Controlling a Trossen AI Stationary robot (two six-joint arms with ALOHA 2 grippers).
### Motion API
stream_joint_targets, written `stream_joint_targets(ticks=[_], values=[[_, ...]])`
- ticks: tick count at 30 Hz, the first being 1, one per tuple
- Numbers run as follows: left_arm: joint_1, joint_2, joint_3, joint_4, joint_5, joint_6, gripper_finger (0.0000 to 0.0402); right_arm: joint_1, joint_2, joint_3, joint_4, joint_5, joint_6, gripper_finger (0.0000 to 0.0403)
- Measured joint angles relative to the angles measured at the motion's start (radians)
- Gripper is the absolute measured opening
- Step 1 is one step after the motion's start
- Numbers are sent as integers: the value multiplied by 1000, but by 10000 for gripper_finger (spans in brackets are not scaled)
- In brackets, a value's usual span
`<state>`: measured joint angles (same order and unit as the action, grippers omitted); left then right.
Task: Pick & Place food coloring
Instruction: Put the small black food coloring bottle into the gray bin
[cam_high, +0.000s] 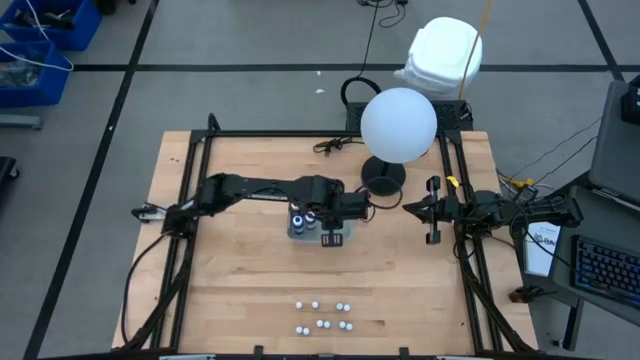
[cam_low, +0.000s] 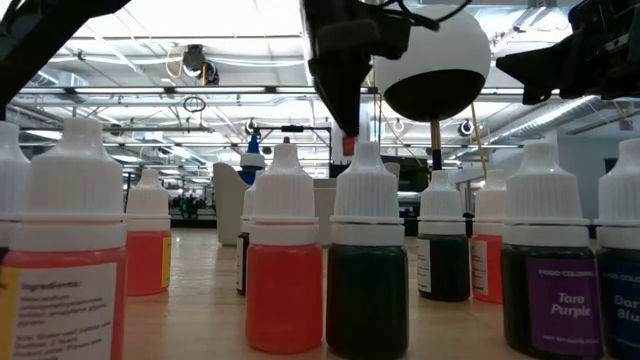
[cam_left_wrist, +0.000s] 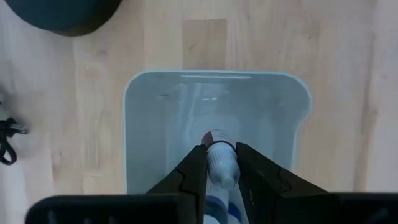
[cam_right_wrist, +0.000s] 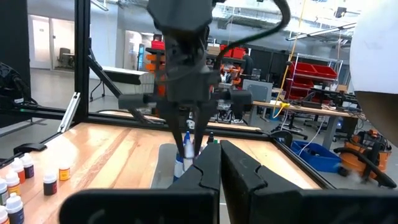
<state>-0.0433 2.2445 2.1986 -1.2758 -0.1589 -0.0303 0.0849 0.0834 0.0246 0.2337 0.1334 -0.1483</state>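
Dropper bottles (cam_high: 322, 318) wait in a loose cluster at the near edge of the bench (cam_high: 240, 290) in the high view, while the left gripper (cam_high: 322, 226) hangs over the clear tray (cam_high: 345, 238) mid-bench and the right gripper (cam_high: 408, 208), fingers pressed together and empty, idles to the right. Level with the bench, red and dark bottles (cam_low: 284, 262) fill the foreground. From the left wrist, the fingers pinch one bottle (cam_left_wrist: 221, 163) narrowly above the tray (cam_left_wrist: 143, 124); released tilted or too high, it could topple or bounce out.
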Motion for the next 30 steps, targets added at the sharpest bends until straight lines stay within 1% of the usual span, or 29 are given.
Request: stream_joint_targets(ticks=[4,10,14,17,19,30], values=[[0,14,-6,20,-4,10,76,0,0,0,-1,0,-3,0],[-1,15,-62,122,0,3,76,0,0,0,0,0,-14,0],[-1,12,-126,191,0,-2,76,0,0,0,0,0,-14,0],[-1,17,-151,198,-5,-15,76,0,0,0,1,0,-14,0],[-1,12,-170,230,-26,-23,76,0,0,0,1,0,-14,0],[-1,14,-294,350,-26,-28,76,0,0,0,0,0,-14,0]])
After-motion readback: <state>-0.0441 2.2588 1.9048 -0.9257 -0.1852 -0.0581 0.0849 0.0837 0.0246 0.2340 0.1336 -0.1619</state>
